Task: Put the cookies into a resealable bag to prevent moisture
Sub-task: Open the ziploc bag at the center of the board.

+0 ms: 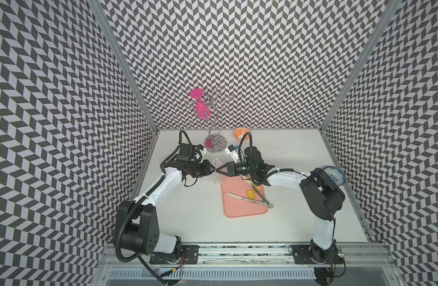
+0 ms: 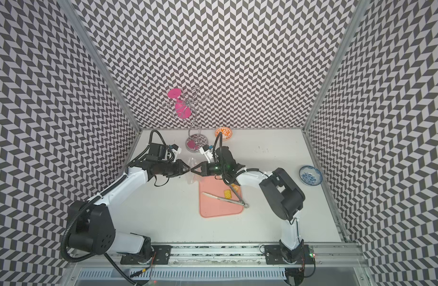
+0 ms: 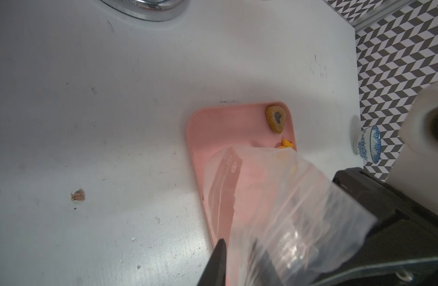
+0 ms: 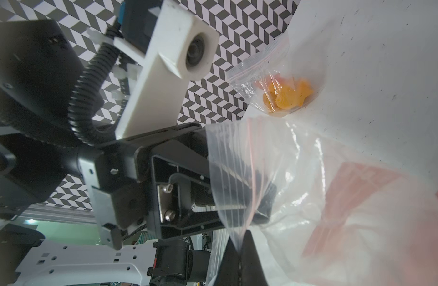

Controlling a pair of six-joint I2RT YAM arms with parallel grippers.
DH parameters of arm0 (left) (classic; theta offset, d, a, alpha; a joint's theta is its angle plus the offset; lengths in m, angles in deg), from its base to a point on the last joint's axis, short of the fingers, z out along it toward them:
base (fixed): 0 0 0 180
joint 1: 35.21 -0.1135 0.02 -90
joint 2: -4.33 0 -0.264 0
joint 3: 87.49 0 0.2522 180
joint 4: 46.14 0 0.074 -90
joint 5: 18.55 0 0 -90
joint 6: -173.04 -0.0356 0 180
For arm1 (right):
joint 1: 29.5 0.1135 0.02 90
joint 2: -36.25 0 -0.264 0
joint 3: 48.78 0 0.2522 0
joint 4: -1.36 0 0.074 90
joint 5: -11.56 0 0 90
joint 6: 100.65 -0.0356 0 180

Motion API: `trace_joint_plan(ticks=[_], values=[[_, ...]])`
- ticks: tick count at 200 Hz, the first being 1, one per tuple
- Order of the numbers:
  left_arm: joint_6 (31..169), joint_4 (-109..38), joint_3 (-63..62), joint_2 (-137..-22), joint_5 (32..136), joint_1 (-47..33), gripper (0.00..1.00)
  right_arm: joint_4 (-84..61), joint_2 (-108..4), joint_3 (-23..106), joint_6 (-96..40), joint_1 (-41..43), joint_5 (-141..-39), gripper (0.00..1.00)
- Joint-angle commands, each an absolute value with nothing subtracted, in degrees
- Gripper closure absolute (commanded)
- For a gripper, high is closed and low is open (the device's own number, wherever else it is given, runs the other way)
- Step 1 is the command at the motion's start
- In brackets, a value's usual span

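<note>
left tool (image 1: 213, 170): jaws nearly closed, pinching the zip strip of the resealable bag (image 4: 299, 173)
right tool (image 1: 218, 171): clamped all the way down on the bag's edge, pretty much tip to tip with the other one
where the bag is: hanging between the two, over the desk (image 1: 188, 210) just off the far corner of the pink tray (image 1: 237, 210)
cookies: a few orange fish (image 4: 287, 95) are in a separate bag on the desk, the held one is empty. A square cracker (image 1: 250, 194) and a brown heart (image 3: 276, 118) are on the tray, cracker right by the tongs (image 1: 247, 199)
step, my guess: getting the mouth open for the next batch
doing it well: peel the two sides apart slowly, grip just below the zip, and keep the mouth facing up. Don't yank, the film's thin.
which way it points: zip strip seems to run from tool to tool across the desk, and the body sags down from there. The film's crumpled, so I can't call the long axis for sure.
</note>
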State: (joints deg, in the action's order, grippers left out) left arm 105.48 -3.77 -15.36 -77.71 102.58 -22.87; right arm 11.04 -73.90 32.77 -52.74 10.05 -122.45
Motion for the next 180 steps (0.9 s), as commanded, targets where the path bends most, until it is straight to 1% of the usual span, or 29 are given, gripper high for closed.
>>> trace_joint_plan(ticks=[1,13,31,51,70,92,105,130,154,180], values=[[106.8,-7.2,-16.5,-77.6,105.1,-23.3,0.81,15.4,-72.0,31.9,-53.8,9.5,-123.2,1.0],[106.2,-5.6,-16.2,-77.8,104.2,-23.5,0.88,15.1,-71.9,31.9,-53.6,9.2,-123.0,1.0],[104.5,-1.3,-14.5,-77.7,100.7,-24.0,0.92,12.9,-71.5,32.0,-51.9,8.6,-121.8,1.0],[102.7,3.8,-11.6,-77.2,96.2,-24.3,0.97,4.2,-71.2,34.2,-45.9,8.5,-117.6,1.0],[101.4,9.2,-8.7,-77.1,92.0,-24.3,0.98,-5.2,-71.1,36.7,-39.5,8.4,-111.2,1.0],[100.2,14.9,-5.9,-76.9,84.8,-24.3,0.99,-10.5,-70.9,37.9,-35.0,8.3,-104.9,1.0],[100.1,17.5,-5.1,-76.6,83.2,-24.3,0.99,-12.3,-71.3,38.8,-33.3,8.3,-103.1,1.0],[101.8,19.3,-4.9,-76.6,86.0,-23.6,0.99,-13.1,-73.0,40.1,-31.3,9.1,-102.0,1.0],[104.3,15.6,-7.9,-77.1,95.5,-23.3,1.0,-15.6,-75.2,42.3,-27.2,11.4,-99.7,1.0],[105.3,13.4,-9.2,-78.1,96.6,-22.8,1.0,-15.8,-76.7,41.1,-25.4,12.2,-98.1,1.0]])
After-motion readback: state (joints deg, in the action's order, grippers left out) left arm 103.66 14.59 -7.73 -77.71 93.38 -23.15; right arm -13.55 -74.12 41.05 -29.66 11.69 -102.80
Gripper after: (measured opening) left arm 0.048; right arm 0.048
